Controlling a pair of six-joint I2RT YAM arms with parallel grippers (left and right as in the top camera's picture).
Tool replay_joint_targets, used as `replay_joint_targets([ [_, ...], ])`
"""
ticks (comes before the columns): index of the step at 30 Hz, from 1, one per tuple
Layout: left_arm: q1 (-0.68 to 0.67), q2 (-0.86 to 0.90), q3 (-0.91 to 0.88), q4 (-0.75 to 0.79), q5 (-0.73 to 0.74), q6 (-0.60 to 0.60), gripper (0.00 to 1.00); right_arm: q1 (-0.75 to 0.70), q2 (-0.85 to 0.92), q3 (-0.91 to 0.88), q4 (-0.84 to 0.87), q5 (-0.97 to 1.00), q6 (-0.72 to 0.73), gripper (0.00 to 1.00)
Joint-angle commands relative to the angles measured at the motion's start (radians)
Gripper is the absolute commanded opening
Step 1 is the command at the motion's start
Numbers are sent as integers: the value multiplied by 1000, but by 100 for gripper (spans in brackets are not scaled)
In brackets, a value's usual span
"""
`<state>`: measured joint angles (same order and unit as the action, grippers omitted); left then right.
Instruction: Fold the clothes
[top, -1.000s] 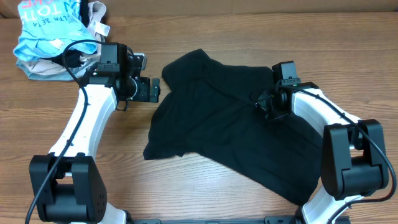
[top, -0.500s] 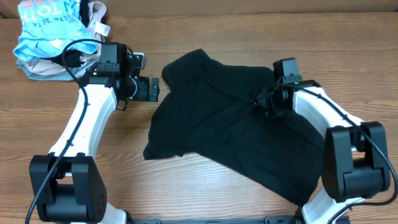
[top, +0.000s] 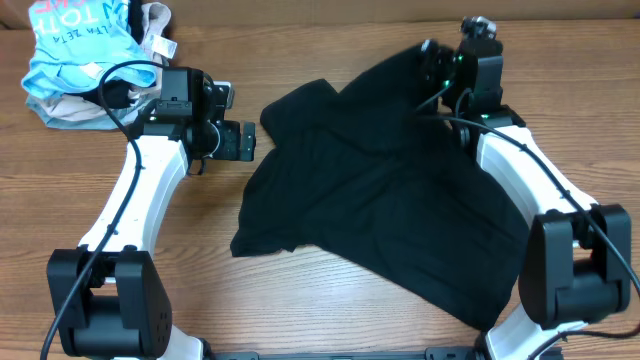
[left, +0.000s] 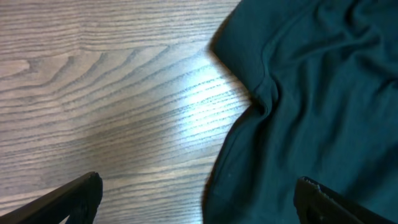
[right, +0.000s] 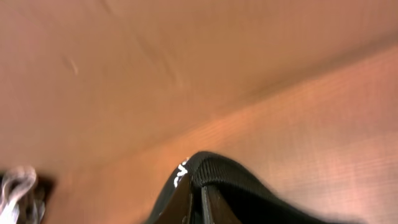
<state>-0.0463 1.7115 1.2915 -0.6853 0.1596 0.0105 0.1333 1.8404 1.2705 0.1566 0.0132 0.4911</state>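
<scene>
The black T-shirt (top: 380, 200) lies crumpled across the middle and right of the wooden table. My right gripper (top: 432, 62) is shut on the shirt's ribbed collar (right: 217, 171) and holds it up at the far right, with a bit of white print beside the fingers. My left gripper (top: 245, 142) is open and empty, just left of the shirt's left sleeve; in the left wrist view its fingertips (left: 199, 199) straddle the shirt's edge (left: 298, 112) and bare wood.
A light-blue garment with white lettering (top: 75, 45) and a beige garment (top: 155, 25) are piled at the far left corner. A brown wall runs along the table's far edge (right: 155, 62).
My right gripper has lifted the shirt's collar area up and toward the far edge, pulling the fabric with it. The left arm has not moved.
</scene>
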Motion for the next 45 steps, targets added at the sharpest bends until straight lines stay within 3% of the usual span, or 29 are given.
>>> replay_joint_targets([
  [1,-6,5,-2,13,-6,20,100,2,116,24,119,103,37,4],
  [5,-6,5,-1,26,-6,20,100,1,240,99,152,95,44,4],
  [7,-7,5,-2,32,-5,20,100,1,298,151,125,72,41,10],
  [14,-6,5,-2,35,-6,20,100,0,362,305,-58,45,-28,97],
  [15,-6,5,-2,36,-6,20,100,0,348,323,-93,45,-43,100],
  [19,-6,5,-2,44,-6,20,100,0,250,409,-304,45,-54,100],
  [29,-6,5,-2,48,-2,20,100,-29,-142,497,-1102,50,-41,100],
  [35,-6,5,-2,47,-2,20,100,-137,-272,496,-1569,223,204,100],
  [40,-6,5,-2,50,-2,19,100,-265,-299,421,-1712,241,220,100],
  [45,-6,6,-2,59,-2,15,100,-366,-304,237,-1658,230,192,100],
])
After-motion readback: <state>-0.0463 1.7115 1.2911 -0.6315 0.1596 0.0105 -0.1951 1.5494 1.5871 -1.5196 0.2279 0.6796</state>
